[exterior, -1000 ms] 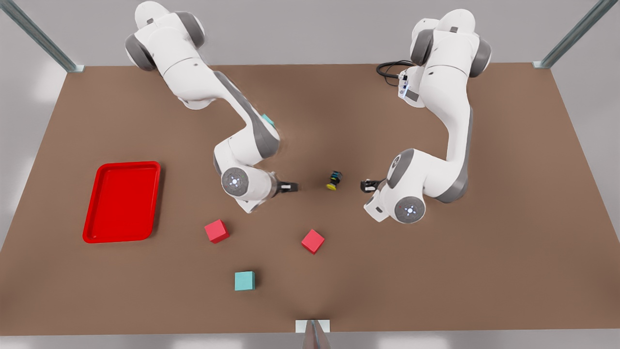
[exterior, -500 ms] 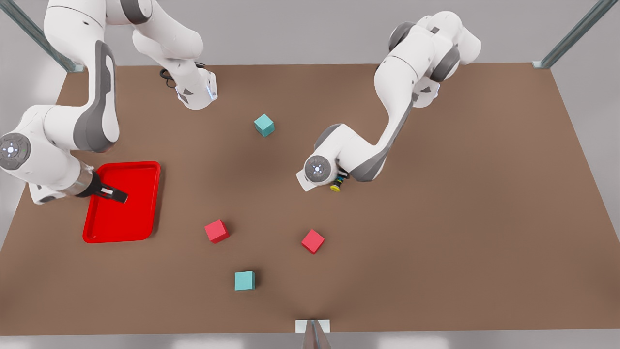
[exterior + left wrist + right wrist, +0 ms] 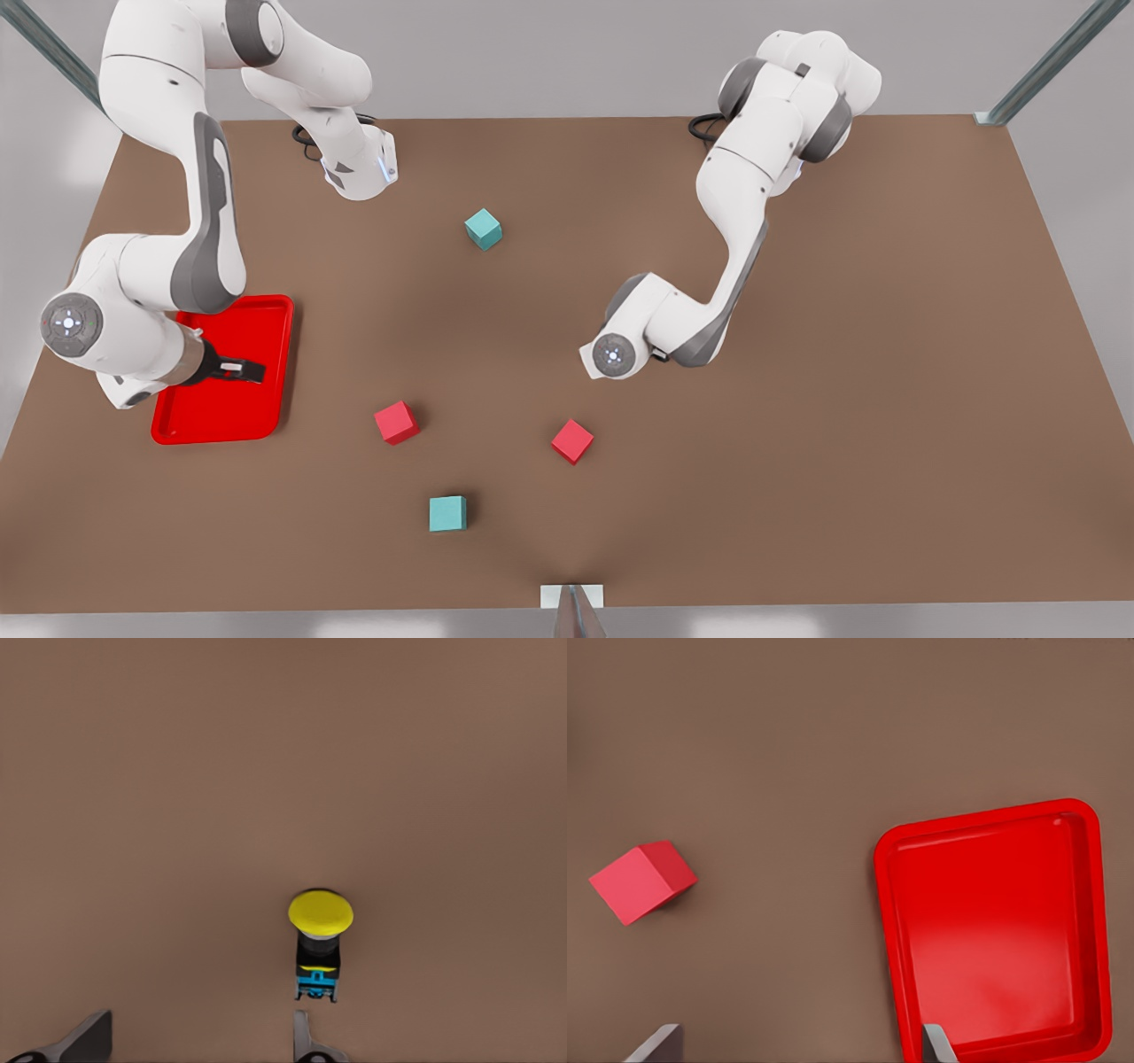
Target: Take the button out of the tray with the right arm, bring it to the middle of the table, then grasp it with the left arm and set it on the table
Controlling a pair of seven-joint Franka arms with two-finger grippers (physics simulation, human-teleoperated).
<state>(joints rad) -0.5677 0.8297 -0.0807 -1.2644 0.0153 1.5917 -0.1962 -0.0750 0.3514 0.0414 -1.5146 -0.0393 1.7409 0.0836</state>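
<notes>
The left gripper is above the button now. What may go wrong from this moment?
1. In the left wrist view, the button lies almost in line with one finger of the open left gripper, not centred between them. A straight descent might knock it away.
2. The open right gripper hangs over the tray. If it moves off low, it might catch the rim.

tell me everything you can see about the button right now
The button is small, with a round glossy yellow cap on a short black body and a blue piece at its base. It lies tipped on its side on the bare brown table, free, just ahead of the left claw, whose open fingers flank nothing.
</notes>
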